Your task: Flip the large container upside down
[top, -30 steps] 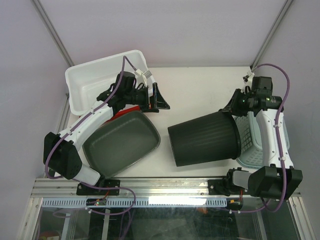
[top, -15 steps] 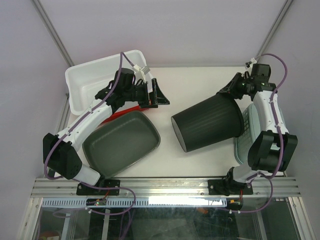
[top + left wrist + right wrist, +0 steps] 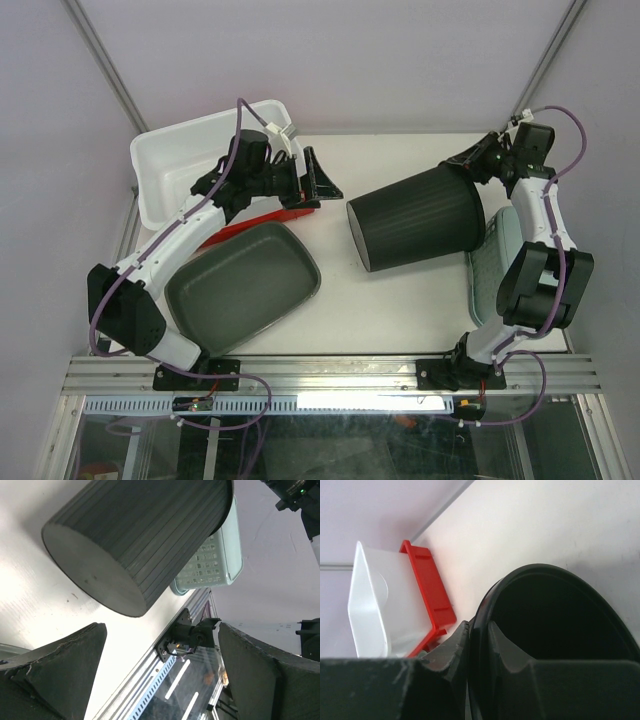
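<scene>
The large container (image 3: 170, 150) stands mouth-up just behind the left claw (image 3: 318, 192), far across the surface (image 3: 400, 160) from the right claw (image 3: 478, 168), and looks untouched. The left claw gapes wide and empty, facing away from it. The right claw pinches the rim of the black bucket (image 3: 420, 225), one finger inside and one outside, with the bucket tipped on its side. The bucket should be brought up to the left claw. That claw should then reach forward to the bucket's base.
</scene>
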`<act>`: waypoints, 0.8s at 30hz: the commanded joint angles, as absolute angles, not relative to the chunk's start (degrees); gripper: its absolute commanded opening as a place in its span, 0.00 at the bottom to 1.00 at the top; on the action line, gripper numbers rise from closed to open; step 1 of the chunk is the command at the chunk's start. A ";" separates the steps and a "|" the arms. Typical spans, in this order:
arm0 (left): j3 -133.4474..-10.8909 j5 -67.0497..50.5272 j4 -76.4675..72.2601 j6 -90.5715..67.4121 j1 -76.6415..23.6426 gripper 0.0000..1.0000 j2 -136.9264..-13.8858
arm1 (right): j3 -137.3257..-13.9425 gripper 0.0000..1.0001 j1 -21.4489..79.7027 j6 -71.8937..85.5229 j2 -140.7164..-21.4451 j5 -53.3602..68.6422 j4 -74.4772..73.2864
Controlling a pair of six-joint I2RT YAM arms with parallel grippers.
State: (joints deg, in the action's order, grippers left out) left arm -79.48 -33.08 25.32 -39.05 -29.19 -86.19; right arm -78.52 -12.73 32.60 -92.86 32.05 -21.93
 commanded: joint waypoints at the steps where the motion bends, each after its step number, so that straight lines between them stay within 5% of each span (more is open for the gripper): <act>1: -75.94 -33.13 16.71 -44.94 -30.31 0.99 -86.60 | -77.22 0.00 -14.73 35.85 -92.49 34.26 -14.81; 24: -81.49 -33.89 8.01 -46.96 -34.49 0.99 -97.27 | -68.03 0.00 -13.51 46.19 -90.53 39.20 -3.45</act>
State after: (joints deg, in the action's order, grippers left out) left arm -77.82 -33.39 11.84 -46.98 -35.86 -96.88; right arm -69.87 -14.74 44.40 -91.79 38.15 -6.92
